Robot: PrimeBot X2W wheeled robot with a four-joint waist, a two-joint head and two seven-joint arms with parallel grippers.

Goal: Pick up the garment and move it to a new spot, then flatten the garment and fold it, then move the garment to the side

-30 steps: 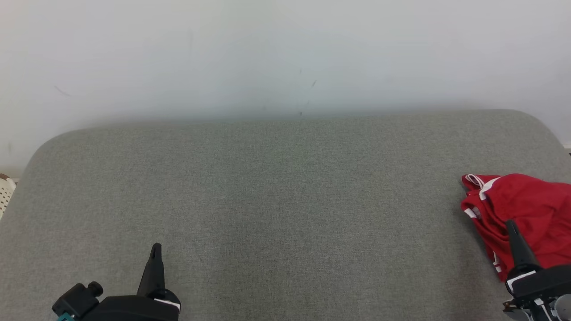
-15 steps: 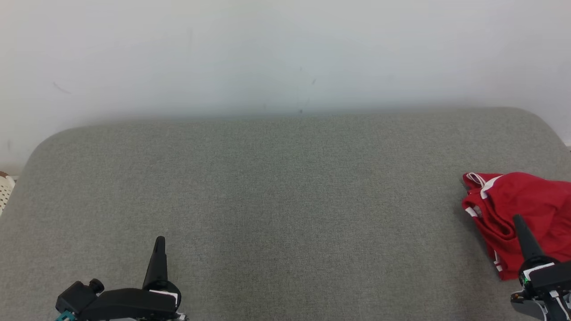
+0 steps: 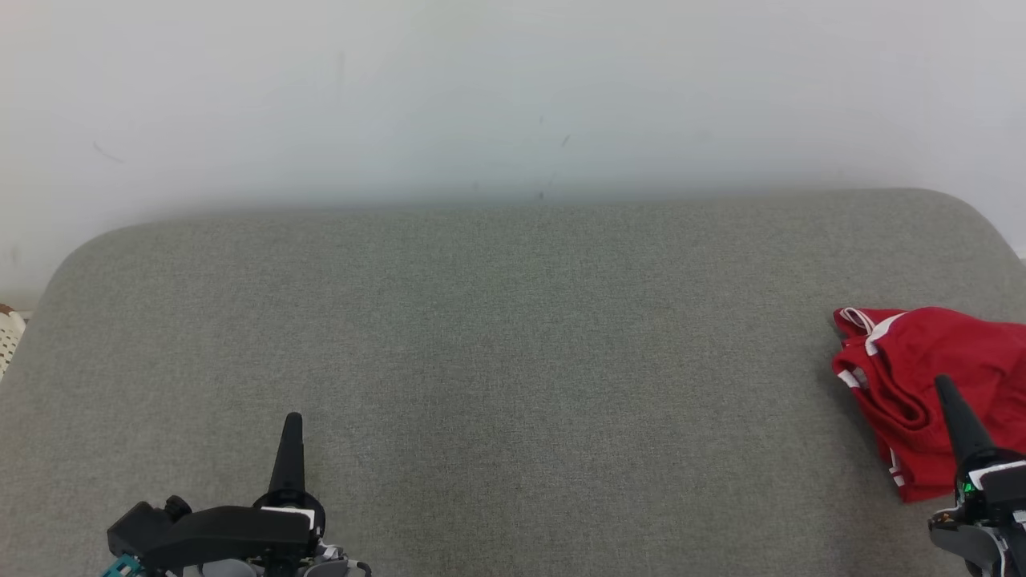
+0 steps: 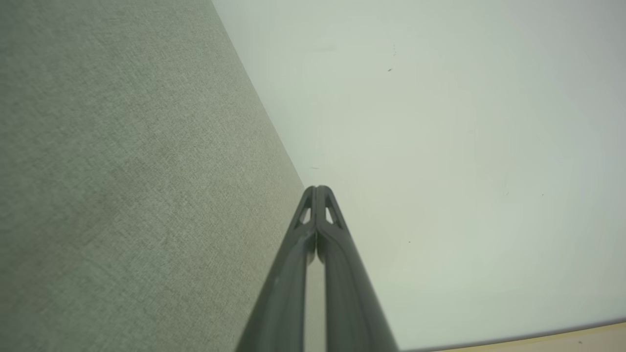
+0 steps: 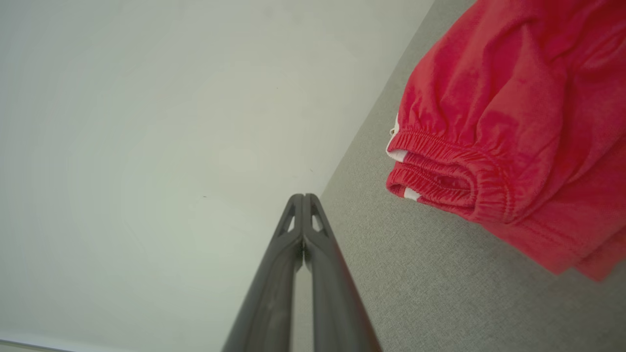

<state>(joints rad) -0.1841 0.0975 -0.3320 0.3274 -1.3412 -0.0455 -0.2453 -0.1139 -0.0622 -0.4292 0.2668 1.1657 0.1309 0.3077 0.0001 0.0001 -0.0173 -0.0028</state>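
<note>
The garment (image 3: 922,377) is red with white trim and lies in a folded bundle at the far right of the grey padded surface (image 3: 513,336). The right wrist view shows the garment (image 5: 513,122) with its gathered elastic edge facing the camera. My right gripper (image 3: 946,389) is shut and empty at the lower right, its fingers pointing up in front of the cloth. In its own wrist view, the right gripper (image 5: 303,196) has its tips pressed together, left of the bundle. My left gripper (image 3: 293,421) is shut and empty at the lower left, and the left gripper (image 4: 318,188) shows closed tips.
A pale wall (image 3: 513,96) rises directly behind the surface's rounded far edge. A white perforated object (image 3: 6,340) peeks in at the left edge, beyond the surface. Bare grey fabric stretches between the two grippers.
The head view has shifted slightly. The left gripper sits a little higher and further right in the picture; the right gripper has moved a little to the right and slightly up. The garment lies still.
</note>
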